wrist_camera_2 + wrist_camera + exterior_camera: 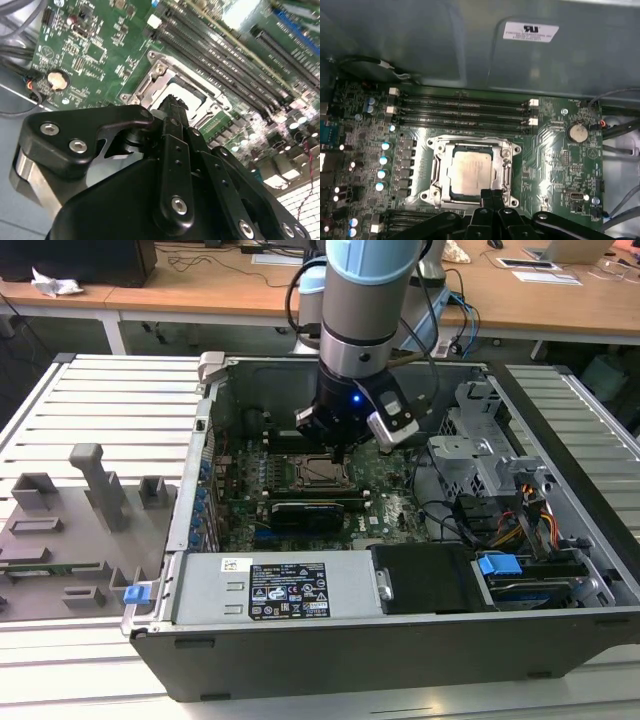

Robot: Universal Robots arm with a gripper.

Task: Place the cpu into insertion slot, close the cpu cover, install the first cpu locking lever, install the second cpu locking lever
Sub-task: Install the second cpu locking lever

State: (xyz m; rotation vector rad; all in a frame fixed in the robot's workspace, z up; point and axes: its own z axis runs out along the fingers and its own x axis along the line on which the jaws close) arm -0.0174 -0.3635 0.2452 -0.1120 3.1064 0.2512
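Observation:
The cpu (470,171), a square chip with a silver-beige top, lies flat in the insertion slot (441,202) on the green motherboard (555,165). The cpu cover (437,167), a metal frame with a cut-out centre, lies down around the chip. My gripper (492,193) is shut, its black fingertips pressed together at one edge of the socket with nothing seen between them. In the second wrist view the gripper (173,103) points at the socket's frame (150,82). In the exterior view the gripper (338,450) hangs just above the cpu (320,472) inside the open computer case (300,660).
Long memory slots (465,112) run beside the socket, with a coin battery (578,132) and capacitors (384,160) near it. A black card (305,512), the power supply (270,590), a drive cage (480,440) and cables (540,515) crowd the case. A grey fixture (90,490) stands at the exterior view's left.

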